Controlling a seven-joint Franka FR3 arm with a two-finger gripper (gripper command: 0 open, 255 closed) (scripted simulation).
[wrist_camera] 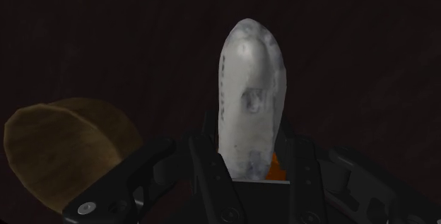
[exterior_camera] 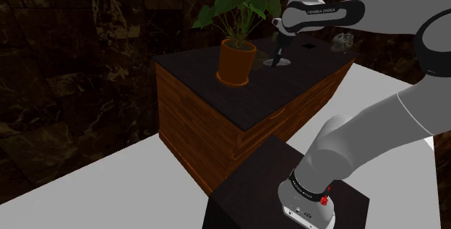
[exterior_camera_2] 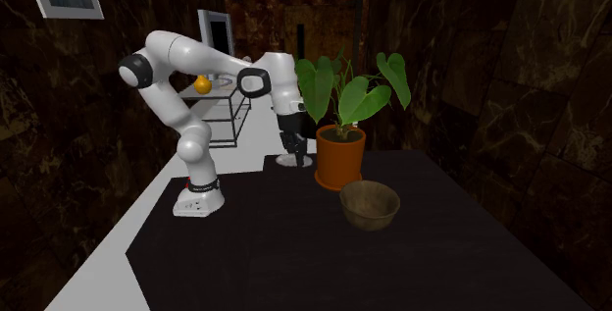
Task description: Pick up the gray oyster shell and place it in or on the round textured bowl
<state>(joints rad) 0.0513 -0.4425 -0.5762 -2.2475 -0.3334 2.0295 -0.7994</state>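
Your claw (wrist_camera: pixel 249 155) is clenched on the gray shell (wrist_camera: pixel 252 81), low at the dark tabletop (exterior_camera: pixel 195 76) near the potted plant (exterior_camera_2: pixel 339 157). The shell's long axis sticks straight out past the fingertips, so you've got it by one end. The bowl (exterior_camera_2: pixel 370 204) sits off to one side, close to the pot. I'd lift clear first, since the leaves hang close.
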